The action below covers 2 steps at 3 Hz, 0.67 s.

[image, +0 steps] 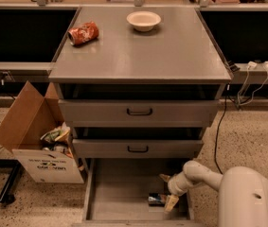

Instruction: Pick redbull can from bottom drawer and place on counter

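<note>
Since the redbull can (pixel 156 199) lies on its side at the front right of the bottom drawer (pixel 119 193) floor, my gripper (pixel 168 191) hangs low just beside it, fingers (pixel 171 202) apart, nothing clamped yet.

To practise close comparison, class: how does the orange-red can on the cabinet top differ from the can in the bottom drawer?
The orange-red can lies on the counter; the redbull can lies in the bottom drawer. The orange-red can looks dented; the redbull can is dark blue-and-silver. The claw is right beside the redbull can, far from the orange-red can. Both lie on their sides.
</note>
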Motion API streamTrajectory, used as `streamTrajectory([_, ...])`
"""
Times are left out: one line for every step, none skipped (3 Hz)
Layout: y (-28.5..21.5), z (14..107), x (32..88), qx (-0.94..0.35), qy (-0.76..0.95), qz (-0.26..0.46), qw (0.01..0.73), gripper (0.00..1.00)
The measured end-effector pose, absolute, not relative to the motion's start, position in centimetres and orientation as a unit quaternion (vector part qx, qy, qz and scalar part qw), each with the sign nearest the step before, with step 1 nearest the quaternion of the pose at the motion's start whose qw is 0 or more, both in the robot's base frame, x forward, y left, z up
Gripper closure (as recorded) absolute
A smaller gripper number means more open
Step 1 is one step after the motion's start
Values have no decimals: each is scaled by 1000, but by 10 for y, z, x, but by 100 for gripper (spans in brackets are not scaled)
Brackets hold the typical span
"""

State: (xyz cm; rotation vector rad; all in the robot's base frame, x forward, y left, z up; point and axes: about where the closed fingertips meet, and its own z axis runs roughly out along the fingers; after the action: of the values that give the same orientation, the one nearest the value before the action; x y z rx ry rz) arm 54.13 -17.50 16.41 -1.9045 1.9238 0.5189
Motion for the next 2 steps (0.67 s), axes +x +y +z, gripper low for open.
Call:
streamTrajectory([-171, 149, 549, -679, 686, 177, 190, 0])
streamTrajectory([-168, 134, 552, -678, 688, 174, 194, 0])
